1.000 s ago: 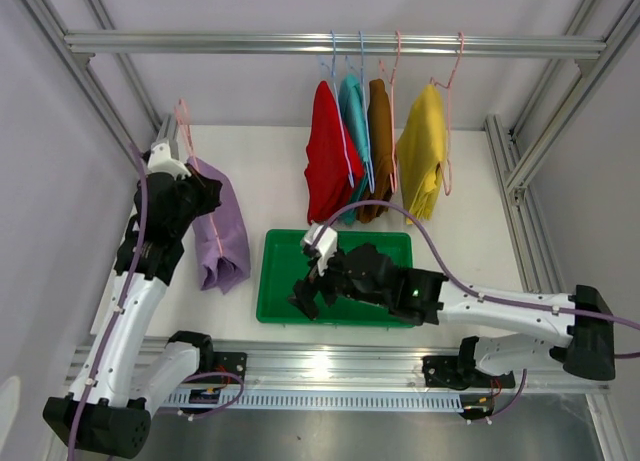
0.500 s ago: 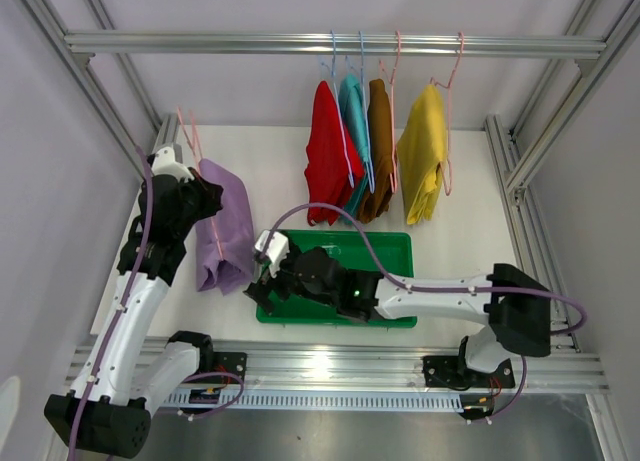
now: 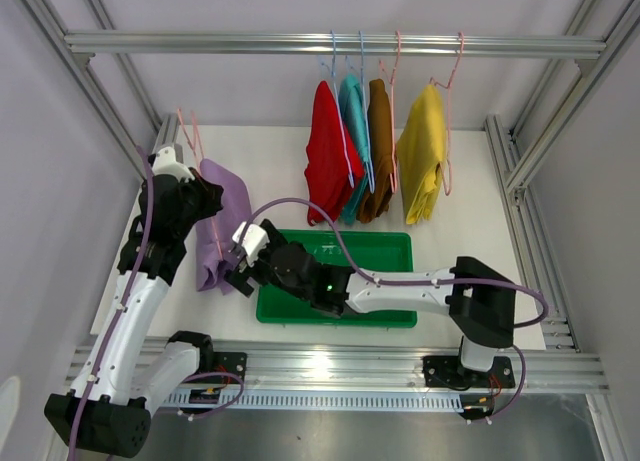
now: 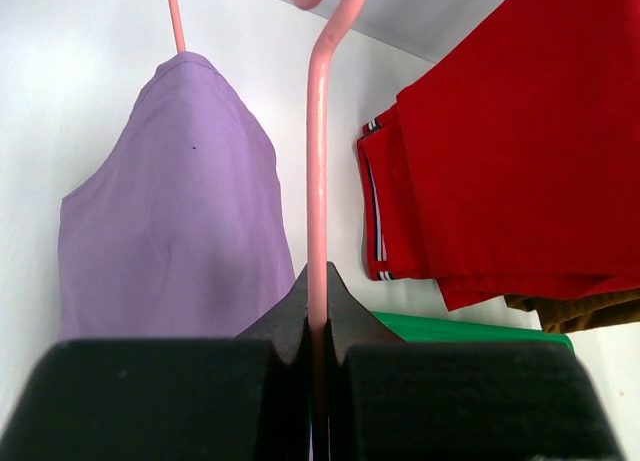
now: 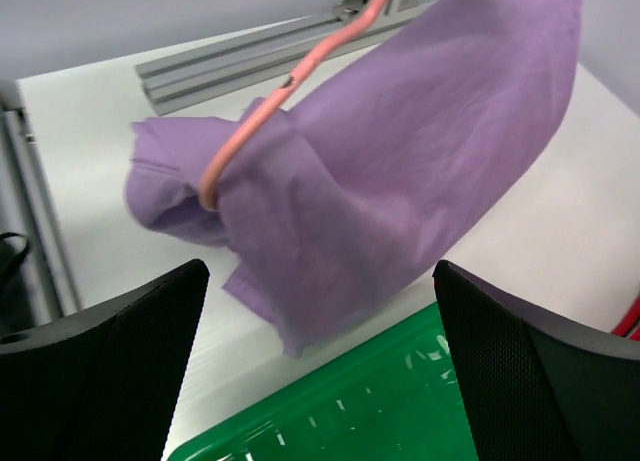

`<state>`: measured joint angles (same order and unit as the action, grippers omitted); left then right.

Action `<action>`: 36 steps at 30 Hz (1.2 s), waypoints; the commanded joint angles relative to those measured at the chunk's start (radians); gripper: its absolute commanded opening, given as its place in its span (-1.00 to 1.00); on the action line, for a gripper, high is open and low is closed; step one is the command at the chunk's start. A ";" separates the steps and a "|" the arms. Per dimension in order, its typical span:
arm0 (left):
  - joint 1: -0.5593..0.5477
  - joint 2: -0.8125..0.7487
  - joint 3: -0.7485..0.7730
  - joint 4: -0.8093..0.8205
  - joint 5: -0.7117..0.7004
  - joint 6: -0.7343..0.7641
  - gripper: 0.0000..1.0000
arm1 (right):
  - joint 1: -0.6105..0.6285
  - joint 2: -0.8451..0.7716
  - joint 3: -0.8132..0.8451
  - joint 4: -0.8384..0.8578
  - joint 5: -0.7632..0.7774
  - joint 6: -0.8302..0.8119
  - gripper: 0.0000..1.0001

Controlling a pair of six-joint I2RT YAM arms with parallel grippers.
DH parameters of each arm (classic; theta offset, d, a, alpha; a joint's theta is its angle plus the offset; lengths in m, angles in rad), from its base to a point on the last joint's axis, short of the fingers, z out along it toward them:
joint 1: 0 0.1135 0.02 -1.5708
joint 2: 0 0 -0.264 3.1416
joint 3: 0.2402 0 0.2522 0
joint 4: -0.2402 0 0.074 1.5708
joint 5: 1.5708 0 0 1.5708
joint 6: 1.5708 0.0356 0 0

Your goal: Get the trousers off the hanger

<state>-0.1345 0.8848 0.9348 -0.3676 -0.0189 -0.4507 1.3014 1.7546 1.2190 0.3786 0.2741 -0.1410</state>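
The lilac trousers (image 3: 222, 231) hang on a pink hanger (image 3: 190, 133) at the left, off the rail. My left gripper (image 3: 200, 193) is shut on the hanger's wire (image 4: 317, 171) and holds it up; the lilac cloth (image 4: 175, 221) shows beside it. My right gripper (image 3: 240, 273) is open just right of the trousers' lower edge; in its wrist view the lilac trousers (image 5: 400, 171) and pink hanger (image 5: 250, 131) lie ahead, beyond the fingers (image 5: 110, 371). Red (image 3: 328, 161), teal (image 3: 353, 111), brown (image 3: 381, 141) and yellow (image 3: 423, 151) trousers hang on the rail.
A green tray (image 3: 390, 249) sits at the table's front middle, under my right arm; its edge shows in the right wrist view (image 5: 330, 421). Aluminium frame posts stand at both sides, and the rail (image 3: 200, 43) runs across the back.
My right arm has swung left across the green tray, bringing its open gripper up to the lilac trousers. My left gripper has shifted slightly right with the hanger.
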 commanded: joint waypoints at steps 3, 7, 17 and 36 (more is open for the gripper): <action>0.003 -0.006 0.006 0.042 0.026 0.020 -0.99 | -0.011 0.051 0.053 0.109 0.106 -0.057 0.99; 0.004 -0.004 0.006 0.044 0.042 0.020 -0.99 | -0.014 0.077 0.057 0.149 0.151 -0.078 0.99; 0.003 -0.003 0.004 0.042 0.048 0.017 -0.99 | -0.017 0.134 0.042 0.299 0.224 -0.115 0.99; 0.003 0.006 0.006 0.038 0.051 0.012 -0.99 | 0.019 0.253 -0.004 0.612 0.349 -0.270 0.62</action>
<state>-0.1345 0.8967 0.9344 -0.3691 0.0132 -0.4511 1.3151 1.9930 1.2190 0.8425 0.5732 -0.3798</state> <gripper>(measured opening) 0.011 0.841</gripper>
